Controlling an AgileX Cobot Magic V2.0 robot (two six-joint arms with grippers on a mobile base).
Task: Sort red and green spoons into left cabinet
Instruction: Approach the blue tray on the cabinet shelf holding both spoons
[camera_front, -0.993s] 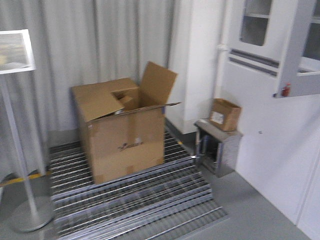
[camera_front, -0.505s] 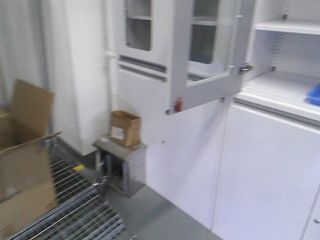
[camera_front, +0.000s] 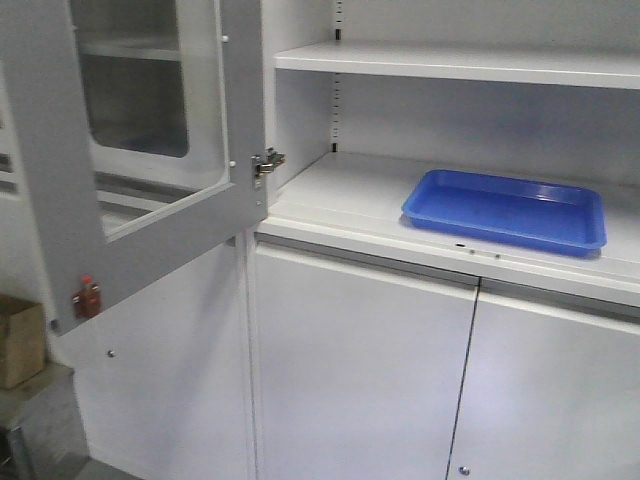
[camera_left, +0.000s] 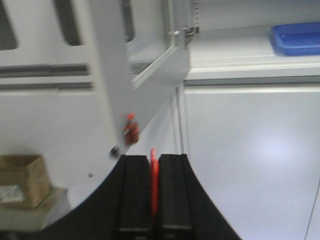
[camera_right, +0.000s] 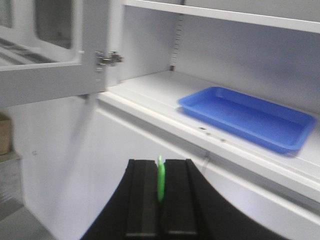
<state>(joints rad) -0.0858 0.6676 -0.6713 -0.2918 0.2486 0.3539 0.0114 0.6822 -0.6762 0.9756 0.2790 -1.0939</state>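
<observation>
My left gripper is shut on the red spoon, whose thin edge shows between the black fingers. My right gripper is shut on the green spoon, also seen edge-on. The pale grey left cabinet fills the front view, its glass door swung open to the left. Its wide flat shelf lies ahead of and above both grippers. Neither gripper shows in the front view.
A blue tray lies on the shelf at the right, seen too from the right wrist as the blue tray. Closed lower cabinet doors stand below. A small cardboard box sits low at the far left.
The front view has swept right: the large cardboard box and floor grating left the frame, and the open cabinet with its blue tray came into view.
</observation>
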